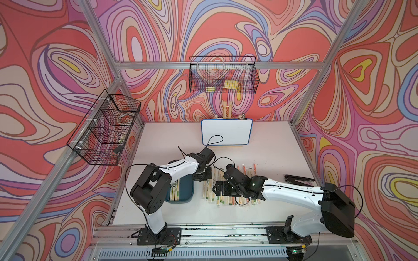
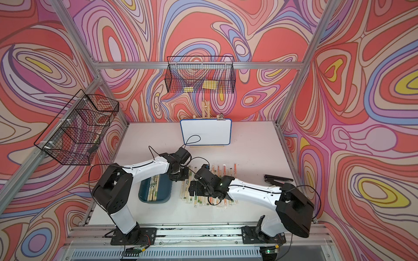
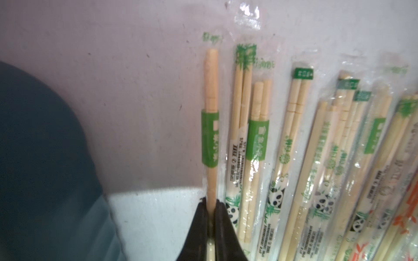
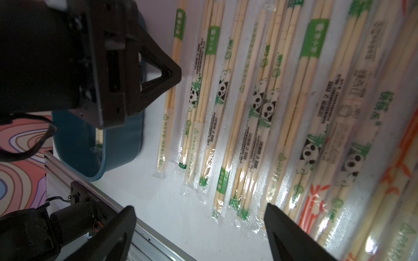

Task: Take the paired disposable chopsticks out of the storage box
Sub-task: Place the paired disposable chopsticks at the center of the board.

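Left gripper (image 3: 211,204): pinched on green-banded chopstick pair (image 3: 211,90), at edge of row (image 3: 294,146) on table (image 3: 135,90), outside box (image 3: 34,158). Keep parallel with row, settle flat, avoid overlap, then let go. Right gripper (image 4: 199,210): wide open, empty. More pairs (image 1: 175,192) in box.

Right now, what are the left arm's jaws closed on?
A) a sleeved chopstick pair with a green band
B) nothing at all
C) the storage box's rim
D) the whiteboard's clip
A: the left wrist view shows the left jaws pinched on the green-banded chopstick pair, which is outside the storage box.
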`<action>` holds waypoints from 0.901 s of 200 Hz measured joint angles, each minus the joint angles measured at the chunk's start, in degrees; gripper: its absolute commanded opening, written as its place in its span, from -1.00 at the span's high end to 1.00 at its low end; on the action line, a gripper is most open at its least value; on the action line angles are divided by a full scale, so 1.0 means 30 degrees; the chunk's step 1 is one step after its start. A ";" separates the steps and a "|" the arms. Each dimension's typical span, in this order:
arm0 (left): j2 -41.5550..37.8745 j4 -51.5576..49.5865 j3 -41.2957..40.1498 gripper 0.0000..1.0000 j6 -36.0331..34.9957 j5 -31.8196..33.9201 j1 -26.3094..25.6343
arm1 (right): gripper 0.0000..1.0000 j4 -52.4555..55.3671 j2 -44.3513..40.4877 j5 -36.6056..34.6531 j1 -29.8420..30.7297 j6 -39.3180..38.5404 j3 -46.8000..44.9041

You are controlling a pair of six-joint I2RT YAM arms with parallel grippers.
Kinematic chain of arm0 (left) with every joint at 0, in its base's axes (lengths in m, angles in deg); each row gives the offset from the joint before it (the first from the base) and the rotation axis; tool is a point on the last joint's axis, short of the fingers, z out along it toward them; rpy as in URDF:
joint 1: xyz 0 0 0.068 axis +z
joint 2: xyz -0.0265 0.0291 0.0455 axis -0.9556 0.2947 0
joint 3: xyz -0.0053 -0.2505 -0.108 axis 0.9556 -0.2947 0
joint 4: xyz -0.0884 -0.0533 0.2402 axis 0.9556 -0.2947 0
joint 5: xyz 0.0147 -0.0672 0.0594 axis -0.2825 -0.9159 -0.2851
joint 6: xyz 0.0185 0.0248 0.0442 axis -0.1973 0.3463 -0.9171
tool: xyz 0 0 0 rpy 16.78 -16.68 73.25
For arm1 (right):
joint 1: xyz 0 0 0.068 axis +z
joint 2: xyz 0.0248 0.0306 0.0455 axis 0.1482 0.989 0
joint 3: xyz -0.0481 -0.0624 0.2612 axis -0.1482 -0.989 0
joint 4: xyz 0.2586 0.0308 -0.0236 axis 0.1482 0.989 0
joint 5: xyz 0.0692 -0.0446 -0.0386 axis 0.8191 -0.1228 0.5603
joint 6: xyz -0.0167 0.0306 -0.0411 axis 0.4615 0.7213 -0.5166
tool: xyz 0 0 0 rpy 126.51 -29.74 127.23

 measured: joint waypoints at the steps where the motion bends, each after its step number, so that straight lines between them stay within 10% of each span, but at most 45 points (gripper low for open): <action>1: 0.0022 0.0007 0.0000 0.85 -0.0007 -0.0007 0.0000 | -0.89 0.0000 0.0000 0.0000 0.0000 0.0000 0.0000; 180: -0.2980 -0.1807 0.1872 -0.07 -0.0568 0.1377 0.0226 | -0.89 0.0015 0.0160 0.0007 0.0000 -0.0007 0.0007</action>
